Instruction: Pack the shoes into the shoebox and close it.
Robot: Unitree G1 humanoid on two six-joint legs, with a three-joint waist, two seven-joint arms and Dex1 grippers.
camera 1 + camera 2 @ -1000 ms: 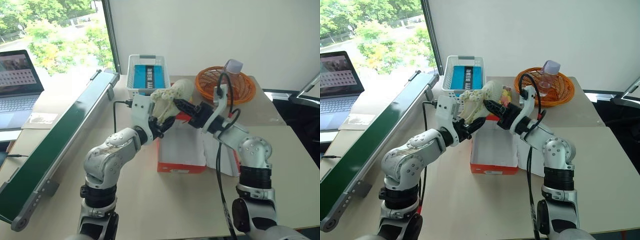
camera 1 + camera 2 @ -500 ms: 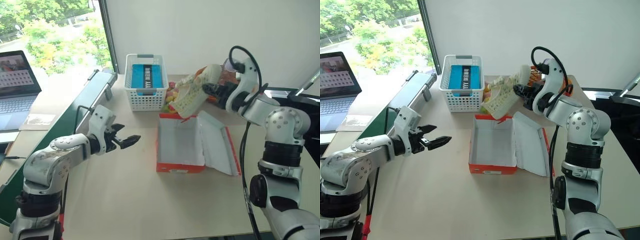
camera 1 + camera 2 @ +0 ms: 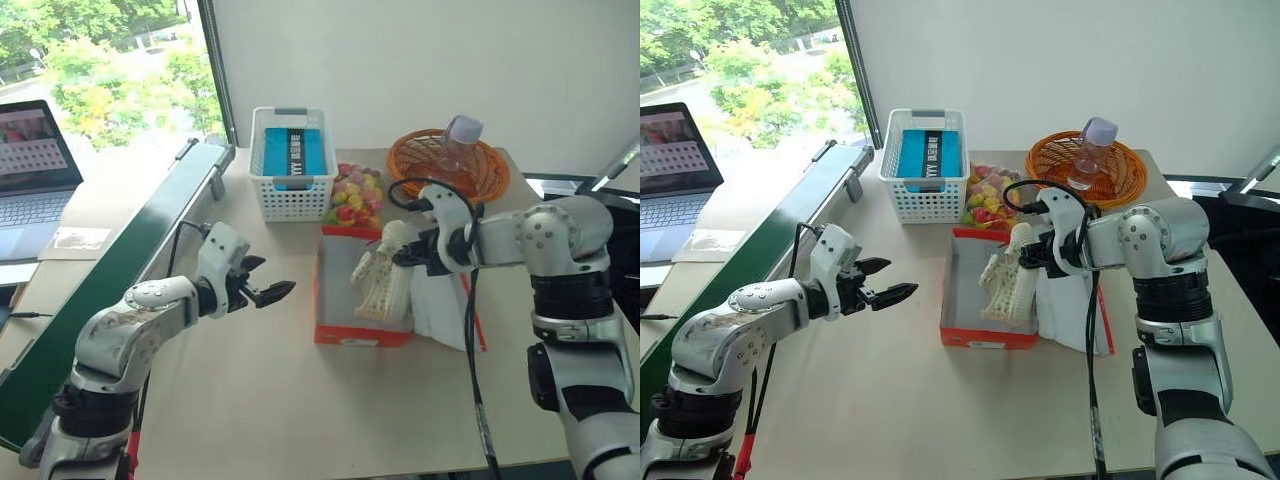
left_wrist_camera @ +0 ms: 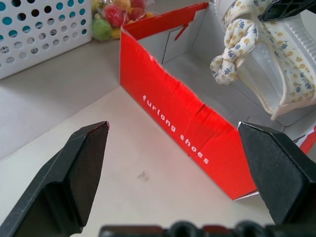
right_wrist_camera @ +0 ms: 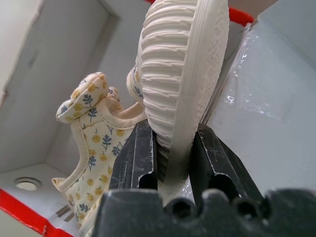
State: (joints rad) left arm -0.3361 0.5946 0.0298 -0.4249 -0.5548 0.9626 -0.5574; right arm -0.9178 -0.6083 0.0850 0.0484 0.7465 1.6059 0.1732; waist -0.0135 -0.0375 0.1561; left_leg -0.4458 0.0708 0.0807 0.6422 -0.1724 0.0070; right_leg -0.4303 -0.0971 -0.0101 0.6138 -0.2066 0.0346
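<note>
The right hand [image 3: 412,254] pinched the shoes [image 3: 383,278] by the sole edge, holding them inside the open shoebox [image 3: 345,330], toes up. The shoebox lay on the surface [image 3: 300,400], its lid folded out flat. The left hand [image 3: 270,294] hovered well apart from the shoebox, fingers spread, holding nothing.

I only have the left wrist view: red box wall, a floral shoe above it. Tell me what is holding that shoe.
Observer: The right gripper is shut on the shoes, pinching a ribbed sole edge.
Operator: Report where the shoes sit relative to the shoebox.
Observer: They hang heel-down in the open shoebox; I cannot tell whether they touch its floor.
Operator: Confirm the lid.
Observer: Lid lies open flat on the robot's right side of the box.
Operator: State my own gripper.
Observer: The left gripper is open, apart from the box on its left.
</note>
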